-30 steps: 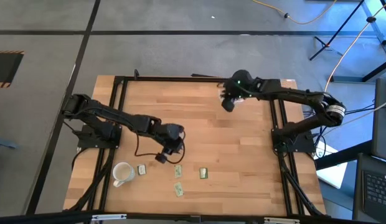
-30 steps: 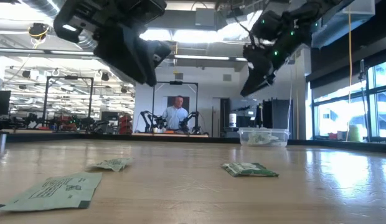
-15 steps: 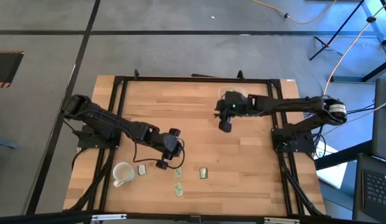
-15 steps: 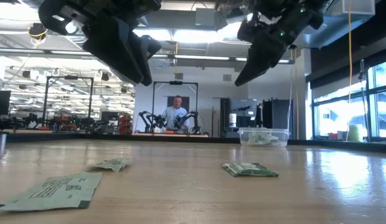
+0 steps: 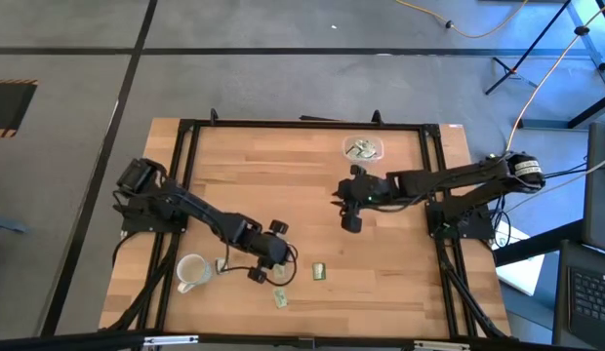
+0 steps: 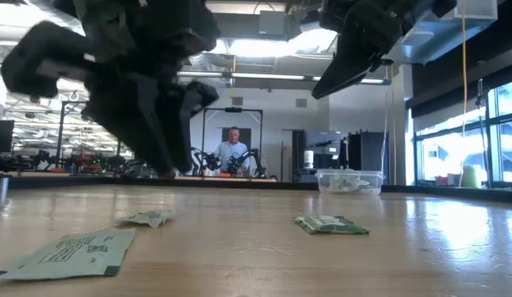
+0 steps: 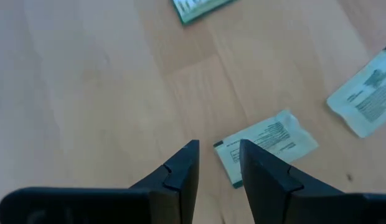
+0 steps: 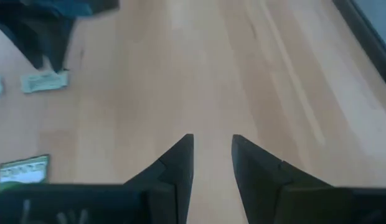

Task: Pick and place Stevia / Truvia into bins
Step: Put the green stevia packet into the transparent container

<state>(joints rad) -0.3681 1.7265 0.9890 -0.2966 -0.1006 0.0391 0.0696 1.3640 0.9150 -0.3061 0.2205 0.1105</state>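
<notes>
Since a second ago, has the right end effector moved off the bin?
Yes. In the high view the right end effector has moved from beside the bin at the table's far edge toward the table's middle, nearer the loose sachets. It carries nothing.

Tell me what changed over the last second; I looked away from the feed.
The left gripper swung toward the table's front edge and dropped low over a sachet, jaws open and empty. The right gripper pulled away from the bin toward mid-table, holding nothing. The sachets, the mug and the bin stayed put.
</notes>
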